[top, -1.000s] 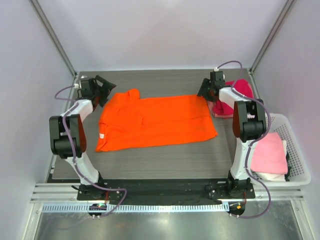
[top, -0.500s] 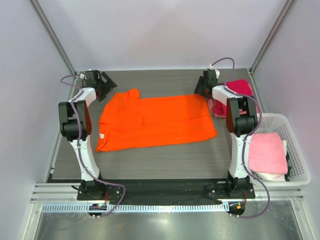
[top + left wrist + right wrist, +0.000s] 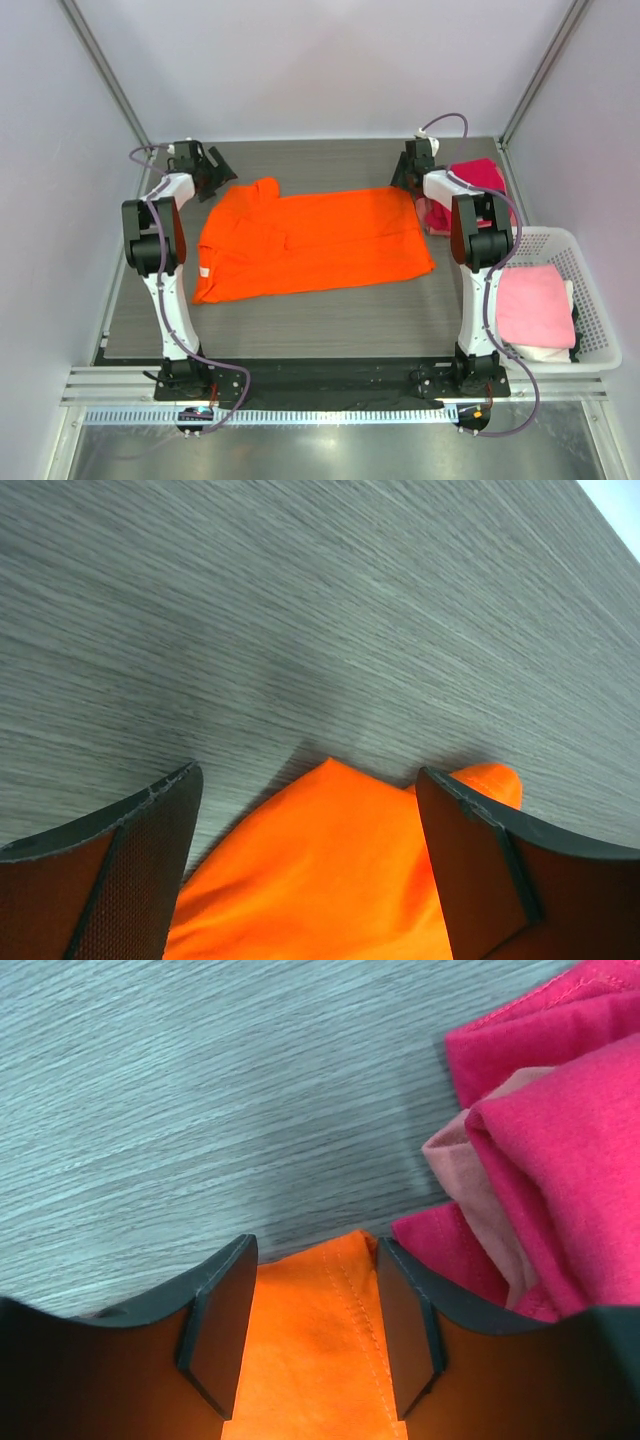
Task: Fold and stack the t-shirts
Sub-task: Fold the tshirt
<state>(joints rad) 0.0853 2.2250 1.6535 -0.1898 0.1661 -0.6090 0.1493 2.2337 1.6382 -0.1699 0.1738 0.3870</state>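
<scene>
A bright orange t-shirt (image 3: 310,245) lies spread flat on the grey table. My left gripper (image 3: 213,172) is at its far left sleeve corner, open. In the left wrist view that orange corner (image 3: 330,880) lies between the wide-apart fingers (image 3: 130,870), untouched by them. My right gripper (image 3: 402,180) is at the far right hem corner, also open. The stitched orange hem (image 3: 320,1340) fills the gap between its fingers (image 3: 220,1320). A magenta-red t-shirt (image 3: 478,182) is bunched at the back right, with pale pink cloth (image 3: 470,1175) among its folds (image 3: 560,1110).
A white lattice basket (image 3: 592,275) stands at the right edge with a folded pale pink t-shirt (image 3: 535,305) in it. Metal frame posts rise at the back corners. The magenta pile sits right beside my right gripper.
Both arms have drawn their elbows in and stretched toward the back. The grippers have settled over the orange shirt's two far corners. The shirt itself has not moved.
</scene>
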